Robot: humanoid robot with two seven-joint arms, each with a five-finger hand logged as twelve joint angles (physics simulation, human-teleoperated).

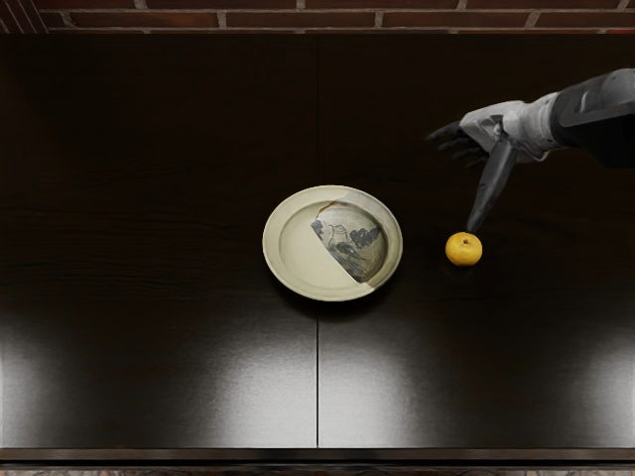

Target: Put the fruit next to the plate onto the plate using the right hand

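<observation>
View: head view, looking down at a slant.
Worktop (149, 317): dark and glossy, with pale glare patches along the near edge. A thin seam (317, 377) runs from the far edge to the near edge through the middle.
Brick wall (298, 18): a strip of red brick behind the worktop's far edge.
Plate (276, 240): round and cream, with a blue painted pattern on the right part of its well. It lies flat at the middle of the worktop, across the seam, with nothing on it.
Fruit (463, 249): small, round and yellow-orange. It sits on the worktop's right half, to the right of the plate and clear of its rim, about midway between the far and near edges.
Right hand (496, 134): its arm comes in from the worktop's right edge, on the far side of the fruit. The hand is wide and holds nothing. The dark fingers (448, 139) fan out toward the left, and one long digit (488, 188) points down at the fruit.
Contact: the digit's tip ends just at the fruit's top; I cannot tell whether it touches.
</observation>
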